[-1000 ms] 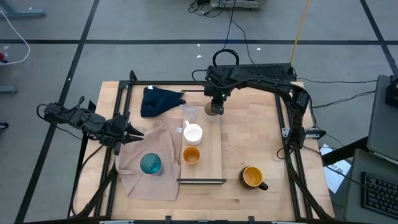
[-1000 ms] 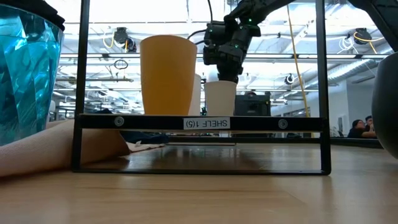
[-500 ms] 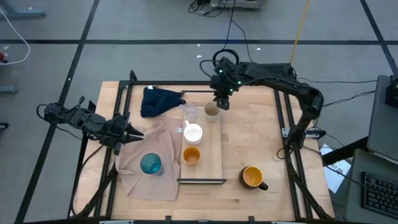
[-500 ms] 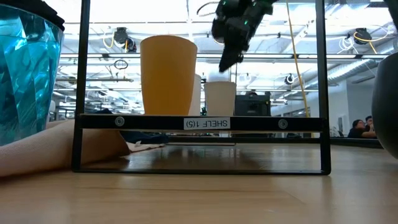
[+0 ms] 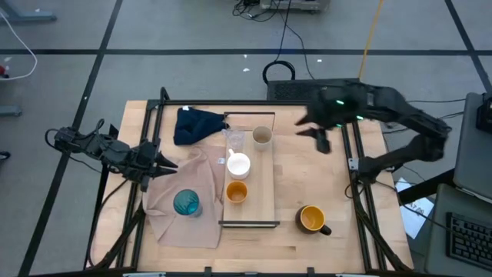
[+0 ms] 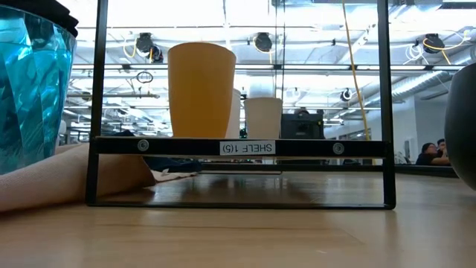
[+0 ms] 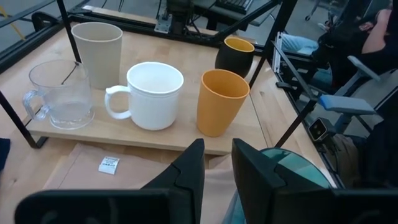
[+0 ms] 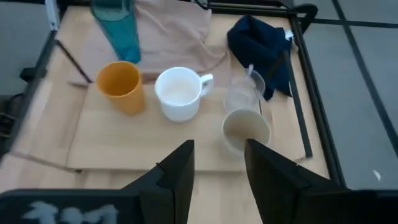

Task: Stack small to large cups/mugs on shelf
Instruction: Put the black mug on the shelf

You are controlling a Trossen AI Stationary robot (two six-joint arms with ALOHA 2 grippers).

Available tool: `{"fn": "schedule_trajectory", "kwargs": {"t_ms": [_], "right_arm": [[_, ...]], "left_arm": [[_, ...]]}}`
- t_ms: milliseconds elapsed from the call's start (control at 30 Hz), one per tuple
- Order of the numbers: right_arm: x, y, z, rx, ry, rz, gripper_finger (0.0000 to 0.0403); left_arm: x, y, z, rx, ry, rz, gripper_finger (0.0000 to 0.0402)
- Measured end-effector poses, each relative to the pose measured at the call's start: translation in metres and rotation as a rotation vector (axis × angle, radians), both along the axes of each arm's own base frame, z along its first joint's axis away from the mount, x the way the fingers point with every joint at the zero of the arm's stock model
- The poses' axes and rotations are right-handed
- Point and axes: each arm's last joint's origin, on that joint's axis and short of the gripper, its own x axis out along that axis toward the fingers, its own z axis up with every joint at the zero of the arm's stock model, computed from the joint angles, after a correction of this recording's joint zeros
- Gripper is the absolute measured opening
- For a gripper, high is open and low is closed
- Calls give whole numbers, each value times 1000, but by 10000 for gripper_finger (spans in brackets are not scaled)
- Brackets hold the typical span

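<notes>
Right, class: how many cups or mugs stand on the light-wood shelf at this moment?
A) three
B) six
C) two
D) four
D: the clear glass, beige-grey cup, white mug and small orange cup stand on the shelf; the teal tumbler and dark-handled orange mug do not.

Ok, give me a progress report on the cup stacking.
Done: the clear glass mug, beige-grey cup, white mug and small orange cup stand on the light-wood shelf. In hand: nothing; the right end effector is empty, off to the shelf's right. Left: the dark-handled orange mug on the tabletop and the teal ribbed tumbler on the beige cloth. The left end effector waits beside the cloth.
</notes>
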Motion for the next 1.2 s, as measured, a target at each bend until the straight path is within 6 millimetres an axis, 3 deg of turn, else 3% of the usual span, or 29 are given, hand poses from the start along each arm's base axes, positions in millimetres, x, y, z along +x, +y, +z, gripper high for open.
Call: {"fn": "schedule_trajectory", "kwargs": {"t_ms": [133,267,500,633,900,1033,1200], "right_arm": [[-35,25,6,46,-40,-5,130],[-60,38,-8,53,-43,-15,130],[-95,47,-66,119,-8,-20,130],[-107,51,-109,201,-105,-12,130],[-101,59,-174,449,-205,46,130],[-91,65,-187,461,-177,82,130],[-83,75,-188,456,-182,158,130]], "left_arm": [[0,0,0,-1,-3,0,81],[1,0,2,-7,-21,0,81],[2,-1,5,-23,-55,2,81],[2,-1,6,-18,-57,0,81],[2,0,7,-17,-71,11,81],[2,0,7,-12,-73,25,81],[4,-1,6,-13,-63,27,81]]}}
